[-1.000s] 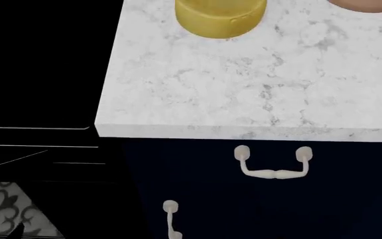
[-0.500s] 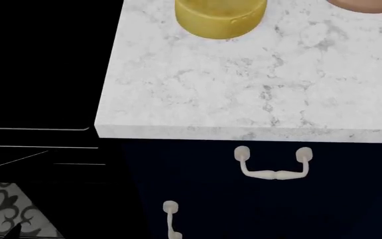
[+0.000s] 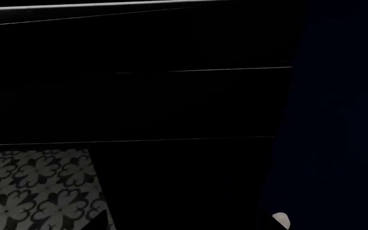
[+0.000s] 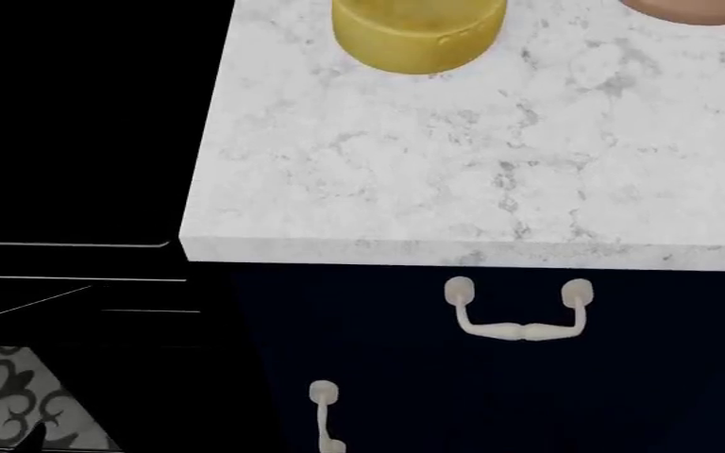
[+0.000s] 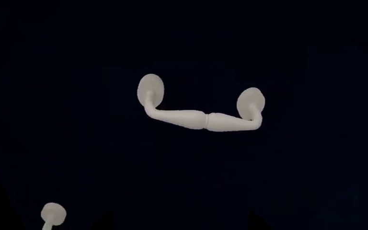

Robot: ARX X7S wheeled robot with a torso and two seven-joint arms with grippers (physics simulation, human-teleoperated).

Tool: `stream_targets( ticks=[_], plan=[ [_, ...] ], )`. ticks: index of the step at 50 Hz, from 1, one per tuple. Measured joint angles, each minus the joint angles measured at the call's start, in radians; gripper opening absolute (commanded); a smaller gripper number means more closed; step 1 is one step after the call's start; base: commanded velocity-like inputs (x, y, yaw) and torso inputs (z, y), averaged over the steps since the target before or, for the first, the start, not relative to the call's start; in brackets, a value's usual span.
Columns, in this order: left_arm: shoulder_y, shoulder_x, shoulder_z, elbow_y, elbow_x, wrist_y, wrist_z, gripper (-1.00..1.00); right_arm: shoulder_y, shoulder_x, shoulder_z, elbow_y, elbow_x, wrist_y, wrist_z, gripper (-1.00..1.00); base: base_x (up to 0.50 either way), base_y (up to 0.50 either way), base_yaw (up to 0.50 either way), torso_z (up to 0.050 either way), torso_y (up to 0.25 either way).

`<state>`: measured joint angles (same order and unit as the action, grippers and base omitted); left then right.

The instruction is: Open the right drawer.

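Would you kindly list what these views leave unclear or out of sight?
- Both claws: wrist views, all but the parted fingertips cut off by the bottom edge.
- Yellow container: head view, cut off by the top edge.
- Vertical door handle: head view, cut off by the bottom edge.
- Right drawer outline: right wrist view, lost in uniform dark navy around its handle.

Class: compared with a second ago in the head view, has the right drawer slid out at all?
No. The right drawer sits shut; its handle keeps the same gap below the marble countertop edge.
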<state>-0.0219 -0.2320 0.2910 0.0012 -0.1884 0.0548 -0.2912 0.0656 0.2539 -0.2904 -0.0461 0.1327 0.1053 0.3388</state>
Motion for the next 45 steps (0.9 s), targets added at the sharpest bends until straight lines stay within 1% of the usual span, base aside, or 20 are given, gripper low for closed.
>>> stream_targets(
  ticks=[7, 15, 29, 45],
  plan=[
    [-0.001, -0.002, 0.005, -0.001, -0.001, 0.000, -0.003, 1.00, 0.031, 0.024, -0.019, -0.019, -0.058, 0.076, 0.028, 1.00, 0.00, 0.00, 0.00, 0.000, 0.000],
    [-0.003, -0.003, 0.009, -0.004, -0.002, 0.002, -0.006, 1.00, 0.078, 0.048, -0.073, -0.021, -0.172, 0.175, 0.069, 1.00, 0.00, 0.00, 0.00, 0.000, 0.000],
    [-0.006, -0.008, 0.016, -0.005, -0.009, -0.002, -0.009, 1.00, 0.148, 0.080, -0.202, -0.009, -0.408, 0.334, 0.133, 1.00, 0.00, 0.00, 0.00, 0.000, 0.000],
    [-0.007, -0.014, 0.022, -0.002, -0.016, -0.002, -0.014, 1.00, 0.221, 0.100, -0.370, 0.031, -0.665, 0.509, 0.138, 1.00, 0.00, 0.00, 0.00, 0.000, 0.000]
  ],
)
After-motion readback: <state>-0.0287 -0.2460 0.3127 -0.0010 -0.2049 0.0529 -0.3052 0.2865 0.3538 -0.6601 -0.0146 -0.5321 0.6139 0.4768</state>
